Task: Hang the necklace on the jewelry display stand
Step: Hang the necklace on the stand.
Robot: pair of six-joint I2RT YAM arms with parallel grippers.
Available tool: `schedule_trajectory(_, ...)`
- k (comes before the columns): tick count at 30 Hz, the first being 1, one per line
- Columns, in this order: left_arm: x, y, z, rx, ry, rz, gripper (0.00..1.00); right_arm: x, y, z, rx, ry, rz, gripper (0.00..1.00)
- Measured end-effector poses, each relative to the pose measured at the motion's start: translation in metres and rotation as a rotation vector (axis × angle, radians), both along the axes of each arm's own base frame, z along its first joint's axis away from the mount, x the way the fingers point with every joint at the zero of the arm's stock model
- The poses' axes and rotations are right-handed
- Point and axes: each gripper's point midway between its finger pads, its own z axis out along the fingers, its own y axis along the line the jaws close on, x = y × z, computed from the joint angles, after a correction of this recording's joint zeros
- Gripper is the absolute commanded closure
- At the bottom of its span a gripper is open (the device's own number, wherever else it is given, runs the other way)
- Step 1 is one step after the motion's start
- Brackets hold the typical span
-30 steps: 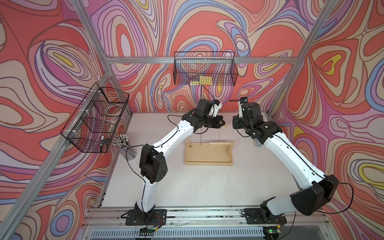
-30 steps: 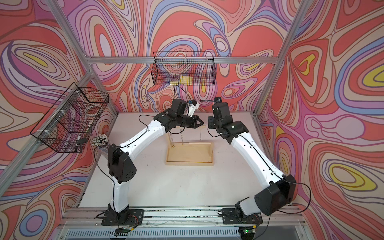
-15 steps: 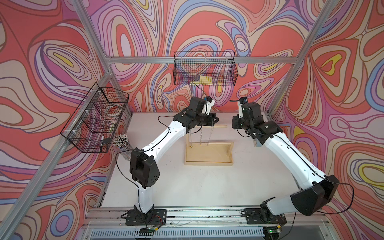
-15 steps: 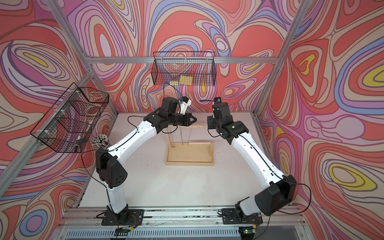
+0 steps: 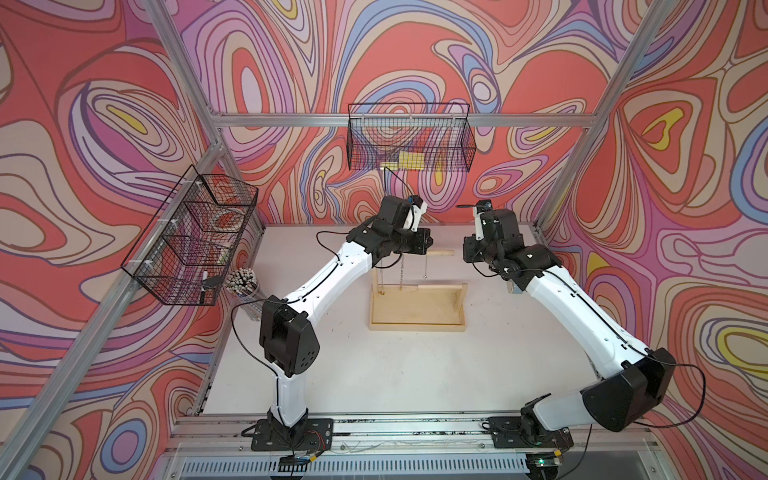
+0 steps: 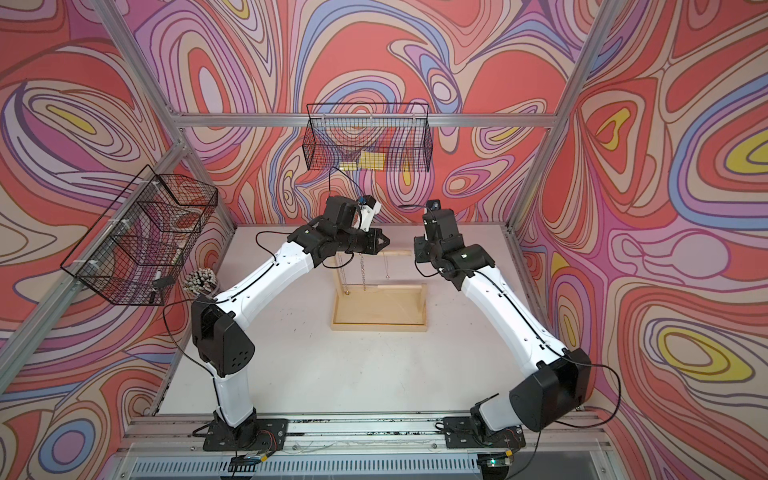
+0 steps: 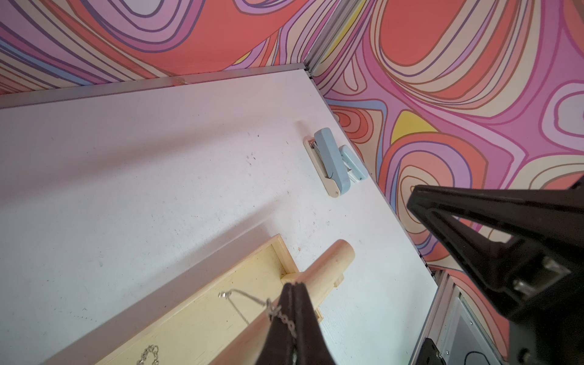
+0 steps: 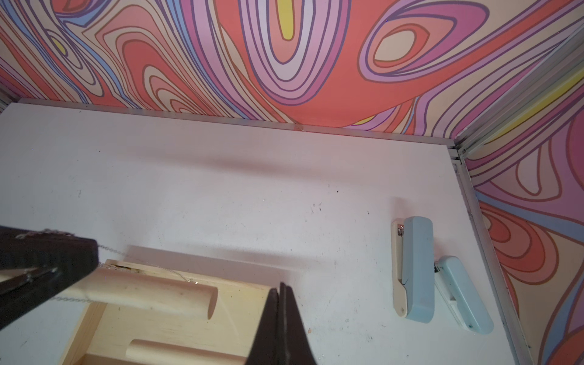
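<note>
Left claw (image 7: 292, 289) pinched on necklace (image 7: 286, 320) — right claw (image 8: 279, 289) closed, empty

Your top views look steeply down from high in front, covering the whole table (image 5: 374, 374). Your wrist views sit close behind the jaws, sharing the upper dowel (image 7: 328, 265) and staplers (image 8: 414, 268).

Two arms are seen in both top views, each built of white link shells joined by black joint housings (small holes dot the left arm (image 5: 291, 336) elbow housing). Thin black cables are looped along each, the right arm (image 5: 582, 316) included. Black base plates are bolted to a near aluminium rail.
</note>
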Motion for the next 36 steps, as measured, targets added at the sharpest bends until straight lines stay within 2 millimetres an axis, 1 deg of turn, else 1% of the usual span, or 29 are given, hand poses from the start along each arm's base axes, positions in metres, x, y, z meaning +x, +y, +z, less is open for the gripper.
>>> schedule_trajectory(5,0.000,0.003,-0.004,0.018,0.007,0.009,0.88,-0.002,0.001,-0.003,0.003,0.008,0.008,1.00)
schedule_trajectory(8,-0.001,0.004,-0.006,0.028,0.011,0.011,0.83,-0.004,0.003,0.000,0.016,0.005,0.022,1.00)
schedule_trajectory(13,-0.001,0.006,-0.009,0.043,0.019,0.018,0.81,-0.007,0.006,0.004,0.032,-0.003,0.038,1.00)
schedule_trajectory(18,-0.002,0.007,-0.010,0.047,0.022,0.018,0.71,-0.007,0.007,0.003,0.035,0.000,0.043,1.00)
schedule_trajectory(24,-0.004,0.010,-0.013,0.064,0.033,0.018,0.68,-0.008,0.007,0.002,0.036,0.009,0.048,1.00)
schedule_trajectory(26,-0.006,0.012,-0.012,0.073,0.033,0.020,0.63,-0.009,0.007,0.000,0.034,0.015,0.049,1.00)
schedule_trajectory(27,-0.007,0.014,-0.010,0.078,0.031,0.022,0.57,-0.010,0.007,0.000,0.033,0.020,0.050,1.00)
schedule_trajectory(28,-0.008,0.016,-0.007,0.081,0.026,0.024,0.52,-0.011,0.007,0.001,0.032,0.023,0.051,1.00)
schedule_trajectory(30,-0.011,0.020,0.004,0.081,0.009,0.028,0.43,-0.013,0.007,0.004,0.035,0.025,0.054,1.00)
schedule_trajectory(31,-0.014,0.022,0.011,0.080,-0.001,0.032,0.39,-0.013,0.008,0.007,0.039,0.024,0.058,0.98)
schedule_trajectory(32,-0.016,0.025,0.017,0.081,-0.010,0.035,0.36,-0.014,0.008,0.010,0.044,0.021,0.062,0.89)
schedule_trajectory(33,-0.019,0.029,0.025,0.082,-0.023,0.041,0.32,-0.014,0.010,0.013,0.054,0.018,0.066,0.75)
schedule_trajectory(34,-0.022,0.033,0.033,0.084,-0.036,0.047,0.27,-0.015,0.011,0.017,0.065,0.013,0.072,0.62)
schedule_trajectory(36,-0.029,0.045,0.048,0.096,-0.064,0.067,0.10,-0.018,0.015,0.025,0.090,0.005,0.090,0.37)
